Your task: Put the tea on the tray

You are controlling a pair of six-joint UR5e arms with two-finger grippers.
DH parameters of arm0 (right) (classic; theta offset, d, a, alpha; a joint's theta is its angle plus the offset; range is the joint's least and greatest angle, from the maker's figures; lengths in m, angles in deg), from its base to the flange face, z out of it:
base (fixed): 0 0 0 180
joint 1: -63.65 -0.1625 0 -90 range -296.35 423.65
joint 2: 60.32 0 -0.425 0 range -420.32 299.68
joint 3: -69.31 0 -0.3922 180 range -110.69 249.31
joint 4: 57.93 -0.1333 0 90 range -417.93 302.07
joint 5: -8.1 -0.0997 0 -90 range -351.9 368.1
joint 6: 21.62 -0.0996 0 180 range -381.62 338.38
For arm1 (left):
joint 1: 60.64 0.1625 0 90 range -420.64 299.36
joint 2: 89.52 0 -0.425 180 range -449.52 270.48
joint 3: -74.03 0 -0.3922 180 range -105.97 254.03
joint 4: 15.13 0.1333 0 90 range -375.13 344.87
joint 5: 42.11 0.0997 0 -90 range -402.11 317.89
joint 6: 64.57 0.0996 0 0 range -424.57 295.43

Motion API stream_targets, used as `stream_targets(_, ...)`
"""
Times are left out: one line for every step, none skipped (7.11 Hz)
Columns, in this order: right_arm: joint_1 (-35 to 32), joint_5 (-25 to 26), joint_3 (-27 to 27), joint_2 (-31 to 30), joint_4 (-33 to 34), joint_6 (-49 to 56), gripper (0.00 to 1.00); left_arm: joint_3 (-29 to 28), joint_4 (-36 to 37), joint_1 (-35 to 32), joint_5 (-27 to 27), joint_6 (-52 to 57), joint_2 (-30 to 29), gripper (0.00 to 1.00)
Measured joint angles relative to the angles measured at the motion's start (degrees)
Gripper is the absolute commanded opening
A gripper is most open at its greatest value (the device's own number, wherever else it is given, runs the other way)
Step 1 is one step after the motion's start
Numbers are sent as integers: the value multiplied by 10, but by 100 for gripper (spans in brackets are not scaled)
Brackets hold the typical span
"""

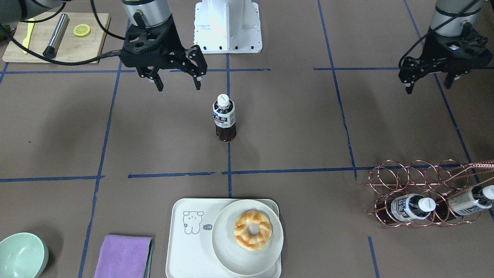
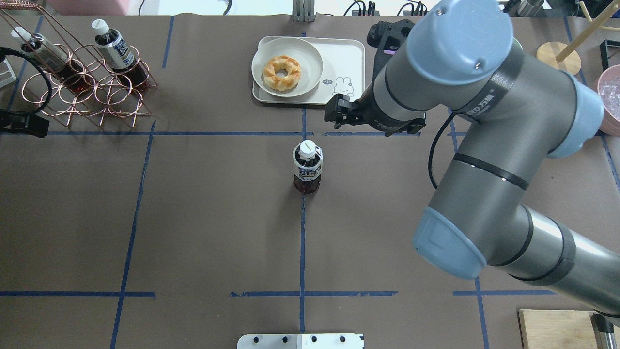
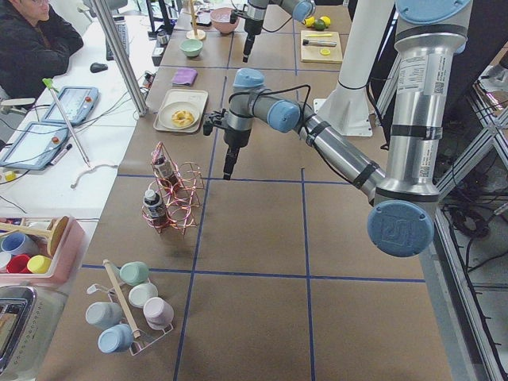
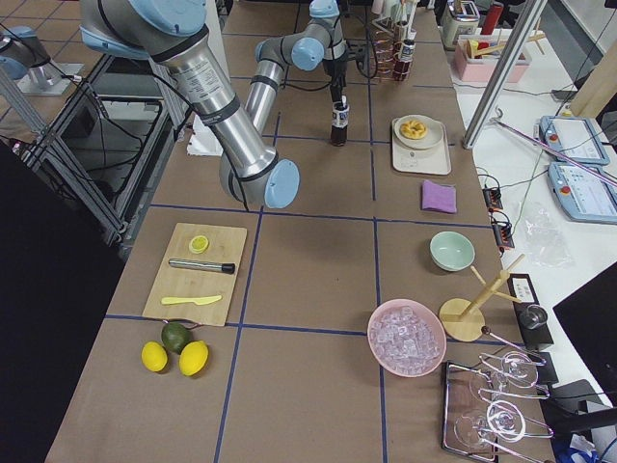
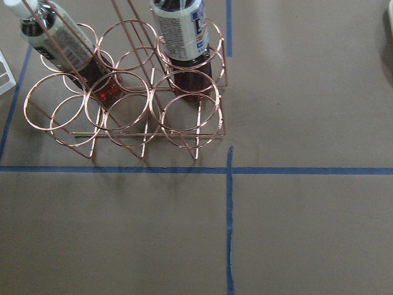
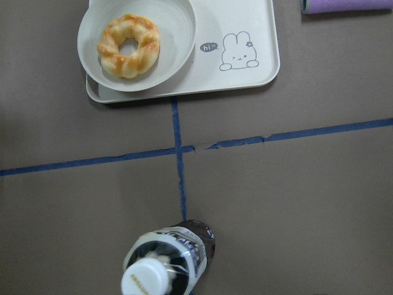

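Observation:
One tea bottle [image 1: 224, 117] stands upright on the brown table near its middle; it also shows in the overhead view [image 2: 307, 167] and low in the right wrist view [image 6: 166, 264]. The cream tray [image 1: 193, 247] with the cartoon drawing lies at the table's far edge [image 2: 346, 63], and a round plate with a doughnut [image 1: 252, 229] fills half of it. My right gripper [image 1: 178, 85] is open and empty, raised above the table beside the bottle on the robot's side. My left gripper [image 1: 429, 85] is open and empty, well apart from the bottle.
A copper wire rack [image 1: 424, 181] holds two more tea bottles [image 5: 181, 31]. A purple cloth [image 1: 123, 256] and a green bowl [image 1: 21, 256] lie beside the tray. A wooden board [image 1: 58, 36] with a lemon slice, a steel rod and a yellow knife sits by the robot base [image 1: 227, 27].

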Motion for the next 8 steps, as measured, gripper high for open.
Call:
stream_targets(13, 1, -24, 20, 5, -4, 100, -39, -45, -42, -39, 51, 18, 100)
stream_targets(21, 0, -46, 36, 10, -5, 100, -89, -98, -85, -86, 100, 29, 100)
stream_targets(26, -1, -61, 44, 13, -5, 99, -131, -136, -120, -122, 139, 34, 100)
stream_targets(30, -1, -77, 50, 13, -3, 98, -152, -154, -139, -139, 164, 37, 100)
stream_targets(32, 0, -93, 57, 13, 0, 88, -160, -160, -149, -145, 178, 41, 100)
stream_targets(34, 1, -105, 61, 13, 3, 78, -163, -163, -153, -147, 184, 44, 100)
stream_targets(35, 1, -111, 63, 13, 4, 73, -164, -163, -155, -148, 187, 45, 100)
stream_targets(35, 2, -114, 64, 14, 6, 65, -164, -164, -155, -148, 189, 45, 100)
